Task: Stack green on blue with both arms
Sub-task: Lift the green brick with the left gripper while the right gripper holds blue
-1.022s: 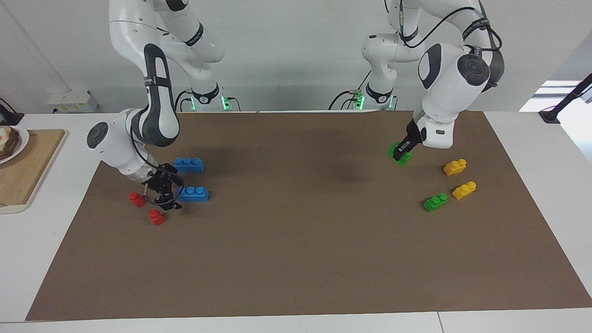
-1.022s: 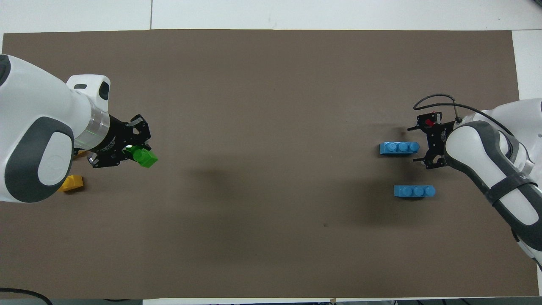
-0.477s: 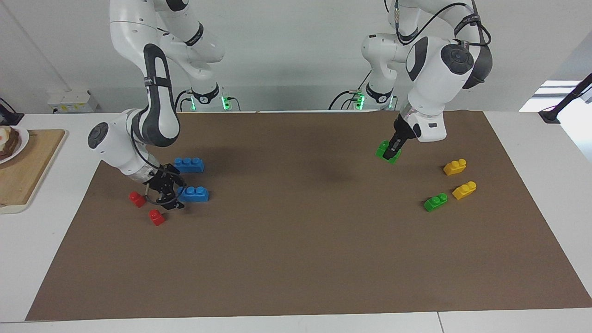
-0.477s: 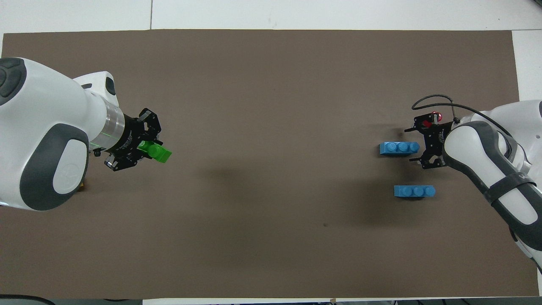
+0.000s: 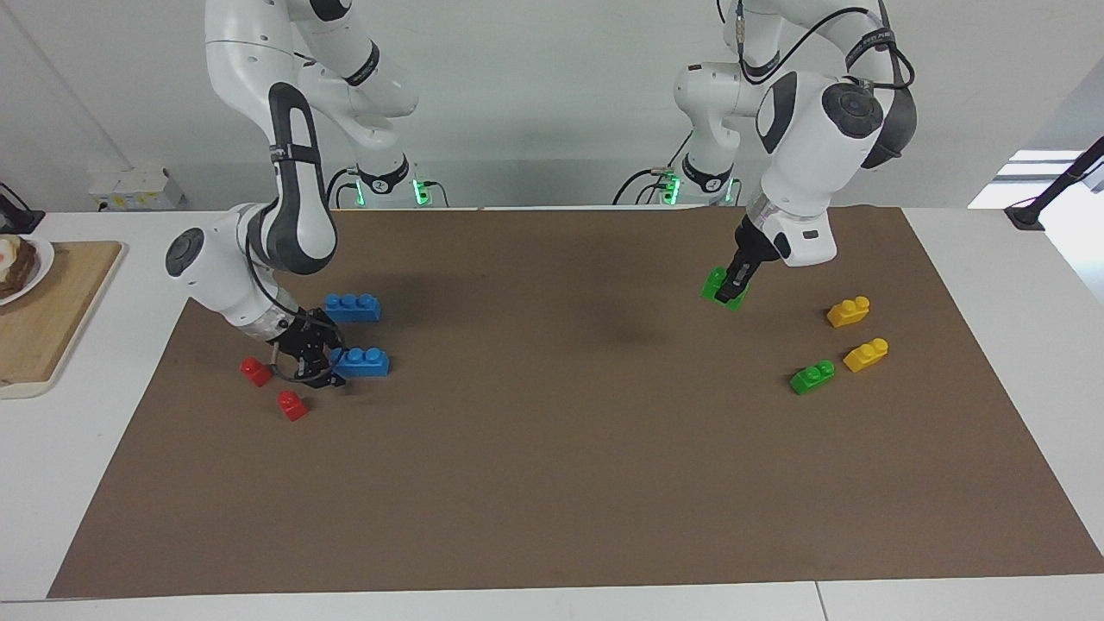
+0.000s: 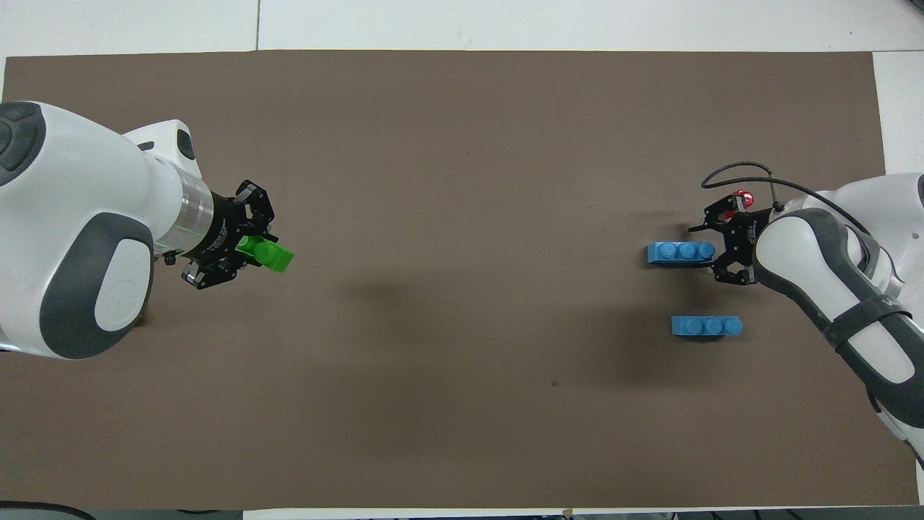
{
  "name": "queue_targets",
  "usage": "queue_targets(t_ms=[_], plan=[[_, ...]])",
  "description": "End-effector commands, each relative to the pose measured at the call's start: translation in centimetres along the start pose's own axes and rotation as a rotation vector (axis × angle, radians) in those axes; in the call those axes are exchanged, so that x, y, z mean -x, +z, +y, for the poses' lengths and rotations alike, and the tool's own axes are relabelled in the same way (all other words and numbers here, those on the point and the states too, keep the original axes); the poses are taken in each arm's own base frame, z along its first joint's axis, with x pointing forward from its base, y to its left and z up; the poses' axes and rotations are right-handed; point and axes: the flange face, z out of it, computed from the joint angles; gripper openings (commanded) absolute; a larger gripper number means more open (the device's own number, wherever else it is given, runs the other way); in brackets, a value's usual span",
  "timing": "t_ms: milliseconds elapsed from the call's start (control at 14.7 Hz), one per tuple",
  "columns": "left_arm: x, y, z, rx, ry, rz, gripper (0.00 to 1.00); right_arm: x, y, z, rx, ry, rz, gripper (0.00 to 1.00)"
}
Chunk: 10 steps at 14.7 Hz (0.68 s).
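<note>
My left gripper point(image 5: 730, 288) is shut on a green brick point(image 5: 718, 285) and holds it tilted above the brown mat, toward the left arm's end; it also shows in the overhead view point(image 6: 268, 254). A second green brick point(image 5: 812, 378) lies on the mat and is hidden under the arm in the overhead view. Two blue bricks lie toward the right arm's end: one point(image 5: 360, 362) point(image 6: 681, 253) farther from the robots, one point(image 5: 353, 307) point(image 6: 707, 326) nearer. My right gripper point(image 5: 309, 364) point(image 6: 716, 250) is open, low at the end of the farther blue brick.
Two yellow bricks point(image 5: 849, 311) point(image 5: 866, 354) lie beside the loose green brick. Two red bricks point(image 5: 255, 371) point(image 5: 292, 404) lie close to my right gripper. A wooden board point(image 5: 43, 319) with a plate point(image 5: 19, 263) stands off the mat point(image 5: 552, 448) at the right arm's end.
My left gripper has carried the green brick up and toward the table's middle. My right gripper has begun to close at the end of the farther blue brick.
</note>
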Motion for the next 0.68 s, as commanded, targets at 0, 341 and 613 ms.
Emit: queue_targets(t_ms=[0, 341, 613], plan=[[0.4, 0.4, -0.1, 0.027, -0.051, -0.002, 0.0, 0.1, 0.3, 0.3, -0.028, -0.015, -0.007, 0.28], [0.6, 0.8, 0.1, 0.041, -0.064, 0.003, 0.0, 1.7, 0.1, -0.9, -0.045, -0.051, 0.0, 0.0], [1.2, 1.0, 0.7, 0.066, -0.132, 0.009, 0.0, 8.9, -1.0, -5.1, -0.088, -0.013, -0.042, 0.0]])
